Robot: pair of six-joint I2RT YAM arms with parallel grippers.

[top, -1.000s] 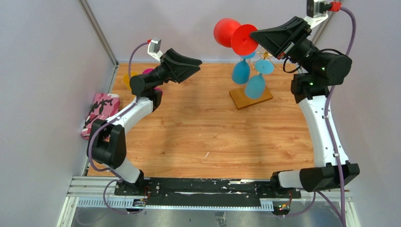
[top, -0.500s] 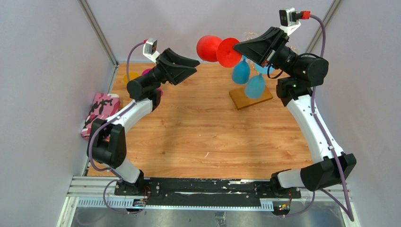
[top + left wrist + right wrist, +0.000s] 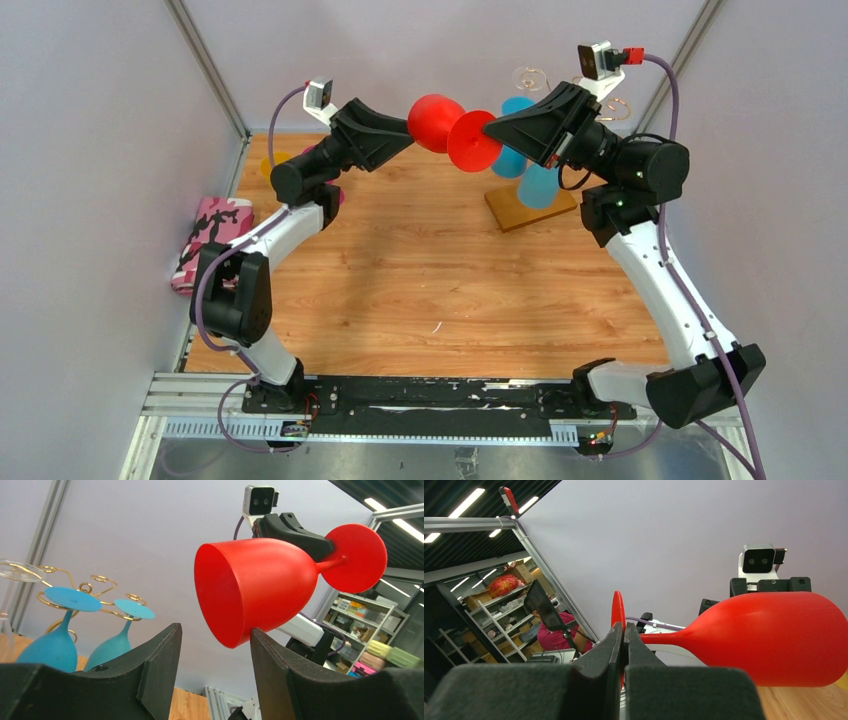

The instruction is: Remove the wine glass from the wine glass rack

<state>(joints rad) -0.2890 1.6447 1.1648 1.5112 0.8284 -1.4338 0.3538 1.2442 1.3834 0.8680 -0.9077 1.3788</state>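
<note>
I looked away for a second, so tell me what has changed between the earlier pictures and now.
The right gripper, shut on the red wine glass by its foot, carried it left, away from the wine glass rack. The left gripper, open, barely moved as the bowl came to it. The blue glasses stayed hanging.

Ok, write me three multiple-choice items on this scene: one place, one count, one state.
1. Where is the red wine glass?
A. hanging on the wine glass rack
B. standing on the rack's wooden base
C. in the air between the two grippers

2. How many blue glasses hang on the rack?
A. two
B. none
C. four

3. The right gripper is:
A. wide open
B. shut on the red glass's foot
C. shut on nothing

Answers: 1 C, held sideways, bowl at the open left gripper; 2 A, the left wrist view shows both; 3 B, jaws closed on the foot.
</note>
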